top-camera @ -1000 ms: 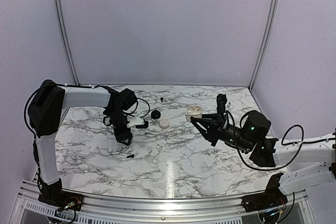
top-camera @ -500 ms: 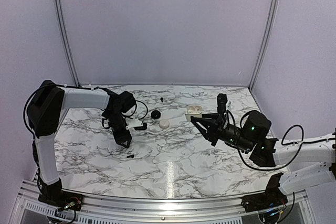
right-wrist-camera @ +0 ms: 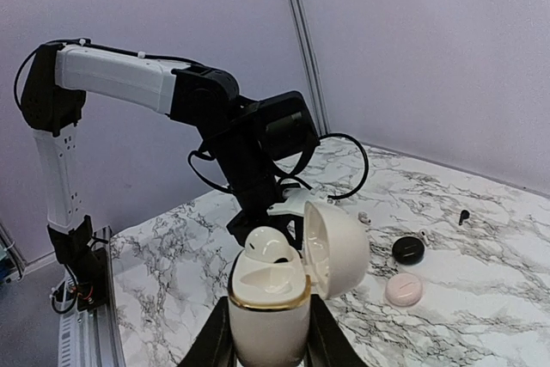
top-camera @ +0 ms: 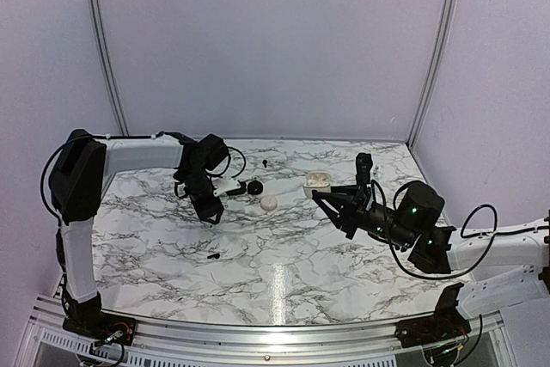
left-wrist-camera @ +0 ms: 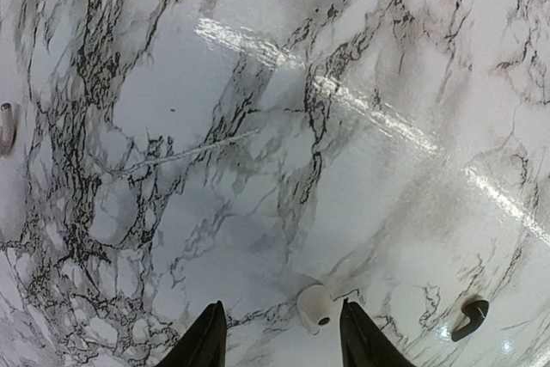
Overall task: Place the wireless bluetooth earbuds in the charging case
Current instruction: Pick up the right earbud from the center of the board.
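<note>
My right gripper (right-wrist-camera: 270, 343) is shut on the cream-white charging case (right-wrist-camera: 266, 311), held upright with its lid open. A white earbud (right-wrist-camera: 269, 249) sits in one socket, and the socket beside it is empty. From above, the case (top-camera: 318, 181) is at the tip of the right gripper (top-camera: 325, 193). My left gripper (left-wrist-camera: 279, 315) hangs open over the marble. A loose white earbud (left-wrist-camera: 315, 307) with a dark spot lies between its fingers, nearer the right one and touching neither. A tiny black earbud (left-wrist-camera: 471, 317) lies just to the right of them.
A black round puck (top-camera: 254, 187) and a pale round case (top-camera: 269, 203) lie between the arms. Small black stubs lie at the front left (top-camera: 212, 256) and near the back (top-camera: 265, 162). Another small pale bud (left-wrist-camera: 7, 126) shows at the left wrist view's edge.
My left gripper has moved back and a little right across the table, and its jaws have narrowed slightly. The right arm and the case have not moved.
</note>
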You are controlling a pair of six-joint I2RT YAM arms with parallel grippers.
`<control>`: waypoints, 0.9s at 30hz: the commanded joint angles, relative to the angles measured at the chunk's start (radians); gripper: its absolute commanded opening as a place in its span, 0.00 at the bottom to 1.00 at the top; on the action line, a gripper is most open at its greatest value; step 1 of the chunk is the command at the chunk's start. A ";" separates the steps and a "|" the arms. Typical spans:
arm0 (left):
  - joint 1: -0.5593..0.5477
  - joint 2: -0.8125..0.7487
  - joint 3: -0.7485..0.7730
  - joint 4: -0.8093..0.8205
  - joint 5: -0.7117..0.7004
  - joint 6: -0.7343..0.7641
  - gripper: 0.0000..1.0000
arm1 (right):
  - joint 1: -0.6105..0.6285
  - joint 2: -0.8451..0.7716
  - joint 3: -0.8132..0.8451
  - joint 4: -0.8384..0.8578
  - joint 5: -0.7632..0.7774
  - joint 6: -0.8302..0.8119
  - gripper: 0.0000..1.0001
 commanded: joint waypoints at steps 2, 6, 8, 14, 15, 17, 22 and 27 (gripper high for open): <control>-0.028 0.061 0.050 -0.082 -0.001 -0.008 0.47 | -0.008 0.004 0.024 0.021 -0.005 0.000 0.00; -0.055 0.096 0.086 -0.117 -0.047 -0.021 0.45 | -0.008 0.011 0.024 0.026 -0.007 0.005 0.00; -0.056 0.112 0.109 -0.130 -0.071 -0.032 0.43 | -0.008 0.011 0.023 0.027 -0.006 0.007 0.00; -0.057 0.171 0.181 -0.205 -0.148 -0.057 0.38 | -0.008 0.006 0.019 0.027 -0.005 0.007 0.00; -0.057 0.175 0.184 -0.213 -0.159 -0.062 0.37 | -0.008 0.007 0.020 0.027 -0.005 0.008 0.00; -0.057 0.183 0.185 -0.230 -0.174 -0.068 0.34 | -0.008 0.006 0.021 0.027 -0.005 0.007 0.00; -0.056 0.177 0.166 -0.250 -0.183 -0.086 0.29 | -0.008 0.006 0.021 0.026 -0.004 0.006 0.00; -0.056 0.161 0.145 -0.260 -0.184 -0.103 0.22 | -0.008 0.006 0.019 0.030 -0.003 0.008 0.00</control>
